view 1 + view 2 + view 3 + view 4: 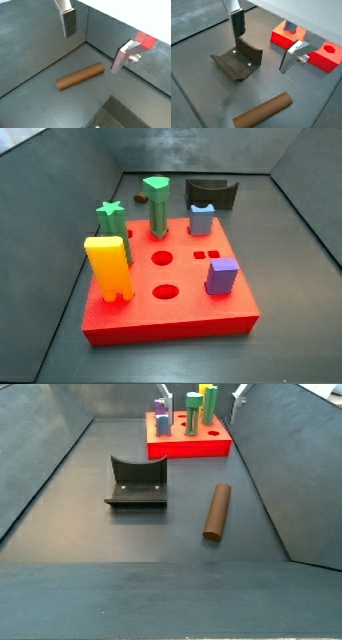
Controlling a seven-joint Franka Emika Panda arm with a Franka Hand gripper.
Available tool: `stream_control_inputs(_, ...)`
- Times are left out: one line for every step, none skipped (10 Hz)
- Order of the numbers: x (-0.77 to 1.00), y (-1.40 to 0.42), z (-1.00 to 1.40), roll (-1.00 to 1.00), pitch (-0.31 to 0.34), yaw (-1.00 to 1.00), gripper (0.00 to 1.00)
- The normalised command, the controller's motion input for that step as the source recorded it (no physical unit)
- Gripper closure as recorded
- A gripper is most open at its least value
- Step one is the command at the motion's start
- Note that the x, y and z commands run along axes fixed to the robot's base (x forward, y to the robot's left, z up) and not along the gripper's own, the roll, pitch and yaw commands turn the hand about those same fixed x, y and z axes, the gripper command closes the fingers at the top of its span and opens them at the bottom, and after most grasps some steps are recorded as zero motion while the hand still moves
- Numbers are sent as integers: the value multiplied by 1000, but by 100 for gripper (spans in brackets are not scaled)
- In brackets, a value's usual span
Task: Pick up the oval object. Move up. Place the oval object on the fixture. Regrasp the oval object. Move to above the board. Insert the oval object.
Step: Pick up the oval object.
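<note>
The oval object is a brown rod [217, 510] lying flat on the dark floor, right of the fixture [136, 482]. It also shows in both wrist views [80, 76] [263, 111]. My gripper [264, 40] is open and empty, well above the floor, between the fixture [238, 62] and the rod. One finger [236, 22] hangs over the fixture's back wall, the other finger [292, 57] stands in front of the board. In a wrist view the gripper [97, 40] is apart from the rod. The board [174, 278] has open holes.
On the board stand a yellow block [107, 266], a green star peg [111, 220], a tall green peg [158, 206], a blue piece [201, 218] and a purple block [222, 276]. Dark walls [54, 444] enclose the floor on all sides.
</note>
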Motion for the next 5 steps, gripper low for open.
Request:
stream_control_inputs(0,0,0,0,-14,0,0)
stream_control_inputs(0,0,0,0,-4,0,0)
stream_control_inputs(-23,291,-103,-196,-116,-280,0)
stream_control_inputs(209,269,-480,-71,73,-637,0)
stream_control_inputs(94,149,-526,-147,0,-697,0)
